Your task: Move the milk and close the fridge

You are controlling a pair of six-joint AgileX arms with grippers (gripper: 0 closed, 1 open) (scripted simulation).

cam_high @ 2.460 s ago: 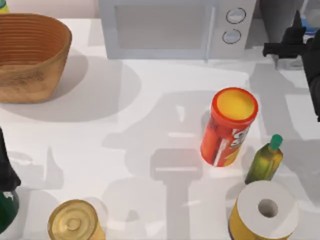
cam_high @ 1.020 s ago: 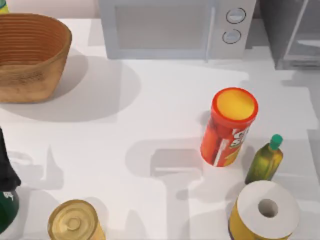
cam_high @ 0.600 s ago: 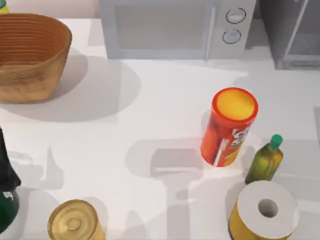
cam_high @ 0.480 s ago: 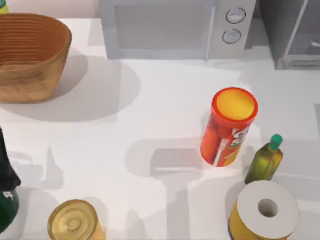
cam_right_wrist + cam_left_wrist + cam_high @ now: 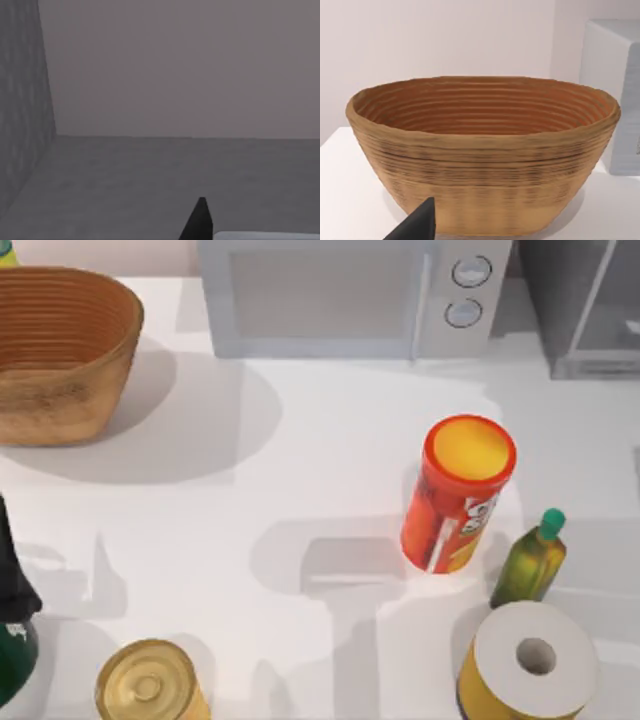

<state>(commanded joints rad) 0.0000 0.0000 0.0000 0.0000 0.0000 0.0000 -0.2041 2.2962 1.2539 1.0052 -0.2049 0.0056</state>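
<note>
Grey fridge [image 5: 585, 310] at the table's far right corner, door seemingly ajar, with no arm before it.
The right arm, in front of the fridge 2.5 s ago, has withdrawn; its wrist camera faces a bare grey interior, so I judge the milk unplaced and cannot locate it. The left arm [image 5: 12, 590] is parked at the left edge by the basket [image 5: 60, 350]. I cannot tell either gripper's jaw state.

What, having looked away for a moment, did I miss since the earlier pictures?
The right hand, beside the fridge at the table's right rear 2.5 s ago, has withdrawn from there. The left arm stays parked at the left edge; red can, oil bottle, basket and microwave did not move.
</note>
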